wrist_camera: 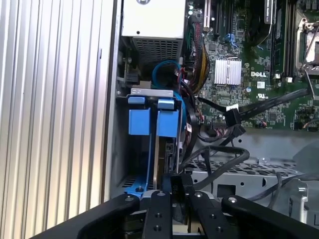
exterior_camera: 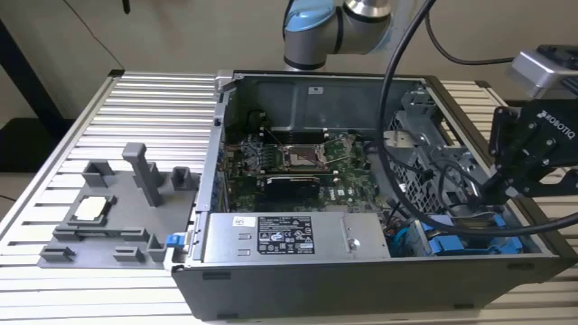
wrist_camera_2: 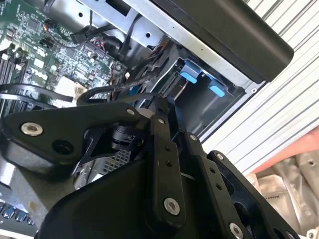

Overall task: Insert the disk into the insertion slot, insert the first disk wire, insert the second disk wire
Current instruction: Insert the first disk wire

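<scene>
- Ribbed metal table (exterior_camera: pixel 135 95) carries the open computer case (exterior_camera: pixel 361 284).
- The disk (wrist_camera: pixel 167 123) stands edge-on inside the insertion slot (wrist_camera: pixel 119 159), its blue carrier riding the cage.
- At its end sits the gripper (wrist_camera: pixel 175 188), seemingly to plug in a disk wire; whether it pinches, I cannot tell.

The gripper (wrist_camera: pixel 174 181) is matt black, smooth and metal-looking. Just ahead of it the disk carrier (wrist_camera: pixel 168 123) is bright blue plastic, smooth and faintly glossy. Beside the gripper, the panel (wrist_camera: pixel 259 169) is dull grey perforated sheet metal. The table (wrist_camera: pixel 50 99) is ribbed satin aluminium.
</scene>
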